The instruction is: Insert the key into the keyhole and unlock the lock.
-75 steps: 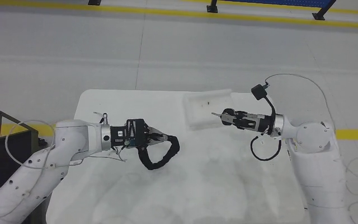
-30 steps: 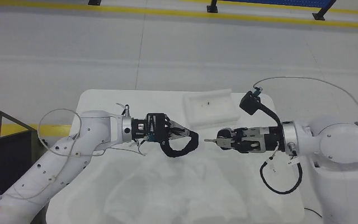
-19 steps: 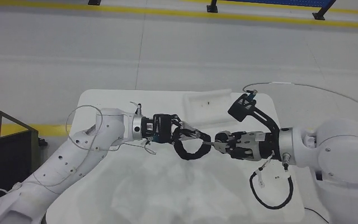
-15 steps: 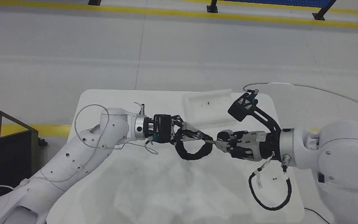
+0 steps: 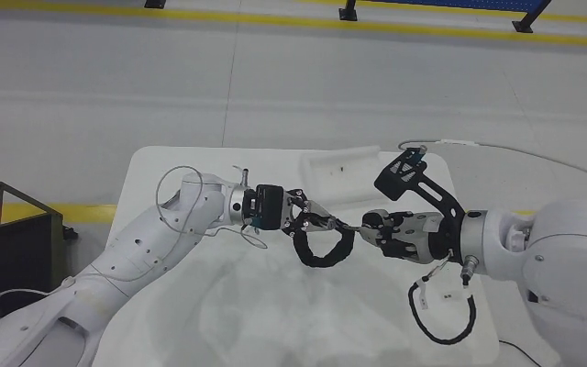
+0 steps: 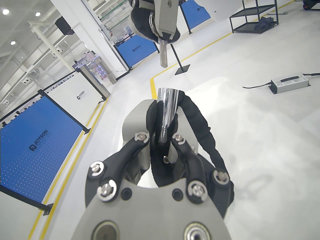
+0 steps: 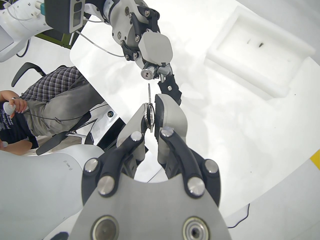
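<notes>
Our left hand point(image 6: 163, 118) clasps the chrome-barrelled black cable lock point(image 5: 321, 253), our right hand point(image 7: 150, 111) pinches the silver key point(image 7: 149, 93) just short of it; the white foam tray point(image 7: 237, 74) holds dark specks point(image 7: 260, 44).

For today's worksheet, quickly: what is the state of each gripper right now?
Left gripper: shut on the lock.
Right gripper: shut on the key.

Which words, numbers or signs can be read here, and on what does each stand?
On the lock: none.
On the key: none readable.
On the left claw and the right claw: none.
On the foam tray: dark specks only, no text.
On the blue panels: a white logo and brand word, left unquoted; on the far ones too small to read.
</notes>
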